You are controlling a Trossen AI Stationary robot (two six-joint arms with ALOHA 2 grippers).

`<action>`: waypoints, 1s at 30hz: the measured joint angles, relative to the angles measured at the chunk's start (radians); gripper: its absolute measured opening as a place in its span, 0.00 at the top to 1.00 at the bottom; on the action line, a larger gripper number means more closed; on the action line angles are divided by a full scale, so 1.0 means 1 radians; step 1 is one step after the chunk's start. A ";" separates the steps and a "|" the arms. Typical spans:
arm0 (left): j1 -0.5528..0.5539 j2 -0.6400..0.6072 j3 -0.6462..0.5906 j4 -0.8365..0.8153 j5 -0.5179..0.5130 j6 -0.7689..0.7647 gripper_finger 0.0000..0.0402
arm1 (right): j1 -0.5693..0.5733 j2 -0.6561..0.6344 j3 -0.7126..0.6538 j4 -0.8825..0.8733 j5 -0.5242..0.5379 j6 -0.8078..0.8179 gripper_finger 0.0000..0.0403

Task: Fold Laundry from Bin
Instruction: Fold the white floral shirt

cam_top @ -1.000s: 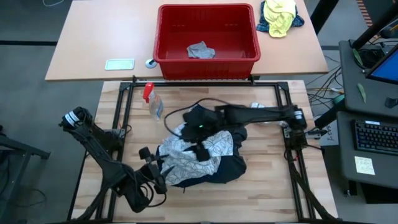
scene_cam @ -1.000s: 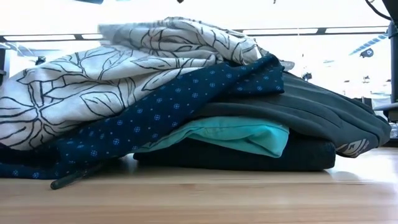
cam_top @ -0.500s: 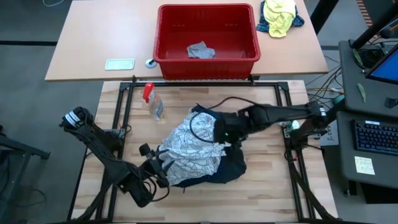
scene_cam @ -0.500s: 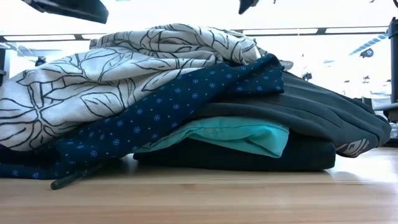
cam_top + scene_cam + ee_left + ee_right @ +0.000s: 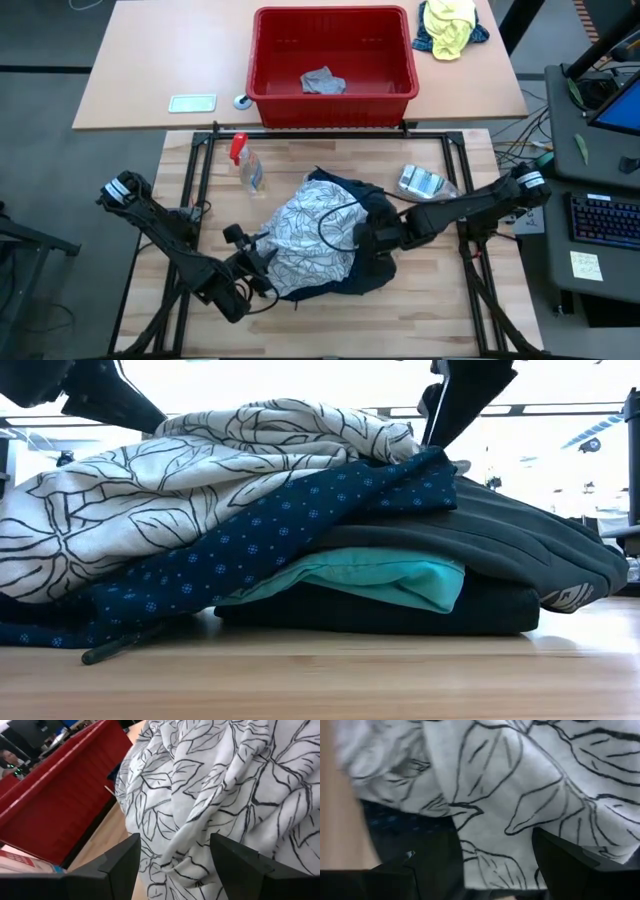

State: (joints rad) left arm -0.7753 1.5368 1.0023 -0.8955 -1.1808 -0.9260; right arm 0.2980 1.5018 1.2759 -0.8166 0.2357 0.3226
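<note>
The laundry is a pile in the middle of the wooden table, with a white leaf-print garment (image 5: 310, 240) on top. Under it lie navy dotted (image 5: 270, 535), dark grey (image 5: 520, 535), turquoise (image 5: 380, 575) and black (image 5: 380, 615) layers. My left gripper (image 5: 175, 870) is open at the pile's near-left edge, with white cloth between its fingers. My right gripper (image 5: 495, 870) is open over the pile's right side, pointing down at white and navy cloth. The red bin (image 5: 333, 100) stands beyond the table's far edge and holds one light grey cloth (image 5: 323, 81). My left gripper comes nearly level from the pile's near-left side, its fingers (image 5: 115, 870) on either side of a fold of the white cloth (image 5: 175, 845); I cannot tell whether they touch it. My right gripper slants down over the white cloth's right edge (image 5: 485, 820); I cannot tell whether it touches.
A spray bottle (image 5: 247, 165) stands at the table's far left. A crumpled clear packet (image 5: 420, 182) lies at the far right. On the farther table are a yellow-and-blue bundle (image 5: 450, 25) and a small flat device (image 5: 192, 102). Bare wood lies along the near edge.
My right gripper has drawn back from over the pile's middle toward the table's right edge, sinking and rolling as it went. The white cloth's top has settled onto the pile and now lies spread over it. My left gripper has edged toward the pile.
</note>
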 joint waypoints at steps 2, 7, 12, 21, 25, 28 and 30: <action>0.001 0.000 0.000 0.001 0.013 -0.004 0.45 | 0.003 0.002 -0.020 0.025 0.046 0.002 0.35; 0.001 0.000 -0.007 0.004 0.015 -0.018 0.50 | 0.003 0.000 -0.029 0.031 0.128 0.017 0.47; 0.000 0.019 -0.008 0.014 0.015 -0.018 0.60 | 0.003 -0.010 -0.009 0.029 0.132 0.010 0.74; -0.001 0.071 -0.008 0.035 0.013 -0.017 0.95 | 0.003 -0.012 0.038 0.011 0.132 -0.050 0.98; -0.032 0.069 0.010 0.036 0.013 -0.002 0.97 | 0.003 -0.015 0.114 0.014 0.186 -0.119 0.98; -0.072 0.059 0.036 0.037 0.013 0.016 0.99 | -0.004 -0.014 0.185 0.028 0.234 -0.205 0.98; -0.104 0.058 0.062 0.038 0.013 0.026 0.99 | -0.019 -0.014 0.227 0.073 0.236 -0.264 0.98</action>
State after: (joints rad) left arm -0.8795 1.5951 1.0645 -0.8577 -1.1679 -0.9005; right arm 0.2787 1.4879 1.5031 -0.7434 0.4718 0.0586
